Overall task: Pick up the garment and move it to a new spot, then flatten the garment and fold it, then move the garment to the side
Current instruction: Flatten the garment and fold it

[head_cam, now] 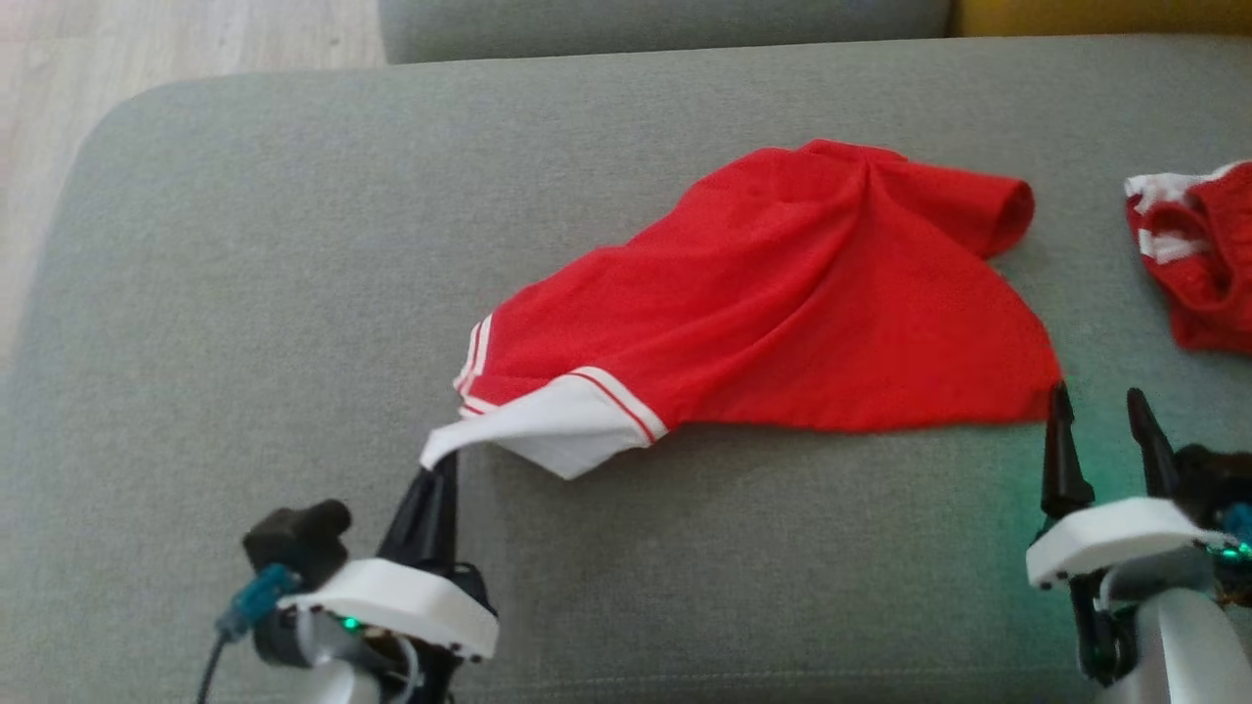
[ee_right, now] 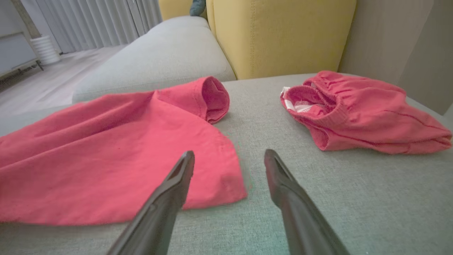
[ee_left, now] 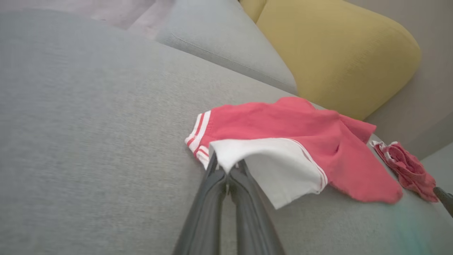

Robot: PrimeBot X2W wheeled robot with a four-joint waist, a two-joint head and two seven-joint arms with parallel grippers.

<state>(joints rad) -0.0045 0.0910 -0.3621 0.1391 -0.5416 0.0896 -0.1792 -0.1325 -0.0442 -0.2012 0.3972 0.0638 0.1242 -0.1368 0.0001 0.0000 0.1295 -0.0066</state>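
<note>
Left fingers (head_cam: 427,513) closed tight on white sleeve (head_cam: 548,425) tip of garment (head_cam: 782,293). Right fingers (head_cam: 1062,455) spread wide, empty; garment corner just beside one fingertip.

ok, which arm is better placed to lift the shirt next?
Left. The left tool is shut on the shirt at its white corner; the right tool stands open at the other corner, gripping nothing.

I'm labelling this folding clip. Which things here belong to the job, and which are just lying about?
In the job: red shirt, its white edge pinched by the shut left gripper; open right gripper by its corner.
Lying about: other red garment at the right; yellow cushion behind.
</note>
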